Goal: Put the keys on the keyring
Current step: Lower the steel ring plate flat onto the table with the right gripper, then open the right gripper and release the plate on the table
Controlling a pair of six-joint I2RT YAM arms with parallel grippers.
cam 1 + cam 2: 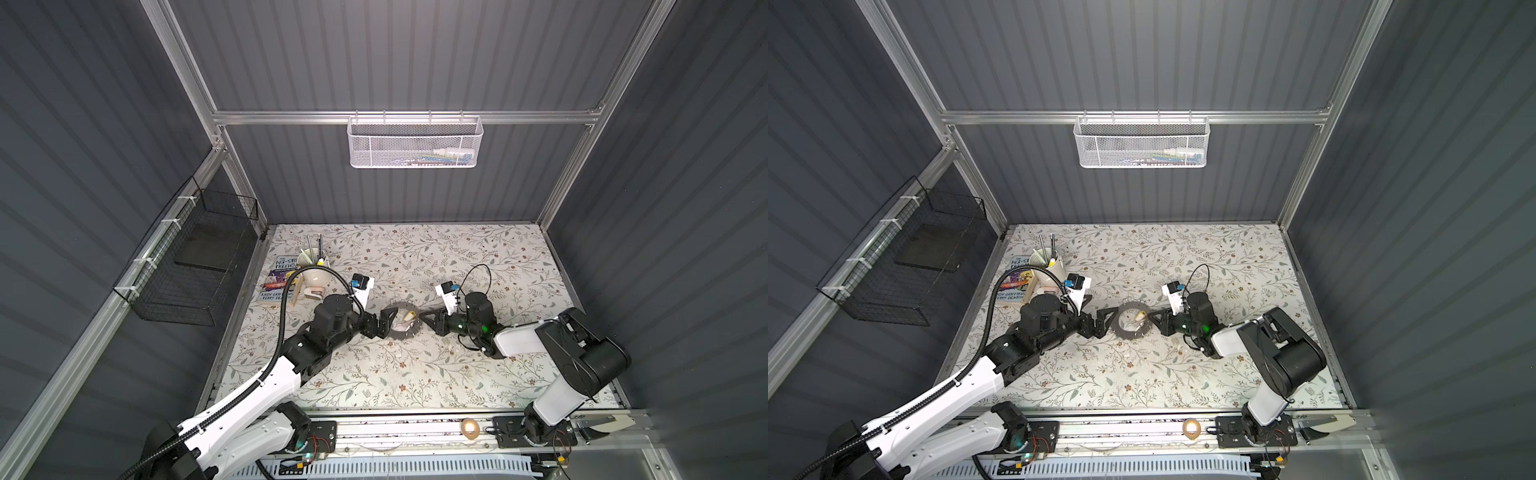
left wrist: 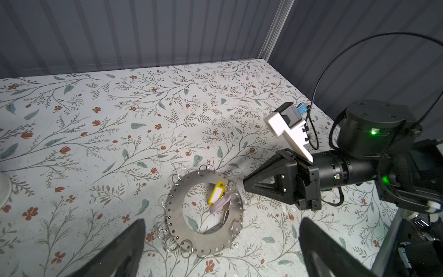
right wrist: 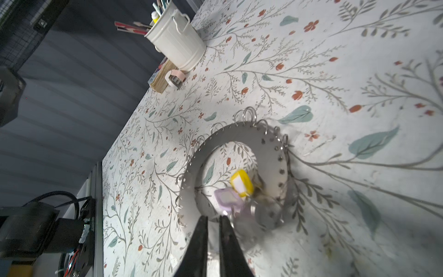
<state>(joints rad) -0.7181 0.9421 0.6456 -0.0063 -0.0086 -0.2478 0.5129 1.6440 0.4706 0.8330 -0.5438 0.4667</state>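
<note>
The keyring [image 1: 395,330] [image 1: 1126,331] is a flat grey metal ring with wire loops round its rim, lying mid-table. The keys lie across its hole on the right arm's side, one with a yellow tag [image 2: 216,193] [image 3: 242,183], one with a lilac tag [image 2: 220,203] [image 3: 227,198]. I cannot tell whether they hang on a loop. My left gripper [image 1: 383,324] [image 1: 1105,322] [image 2: 222,223] stands wide open at the ring's left edge, holding nothing. My right gripper [image 1: 422,318] [image 1: 1150,318] [image 3: 213,217] points at the ring's right edge, its fingers a narrow gap apart and empty.
At the back left stand a white bucket of pens [image 1: 314,272] [image 3: 177,45], a book [image 1: 277,279] and a small tape dispenser [image 1: 313,294]. A tan tape roll [image 1: 470,427] and scissors [image 1: 602,426] lie on the front rail. Baskets hang on the back wall [image 1: 415,143] and left wall [image 1: 187,266].
</note>
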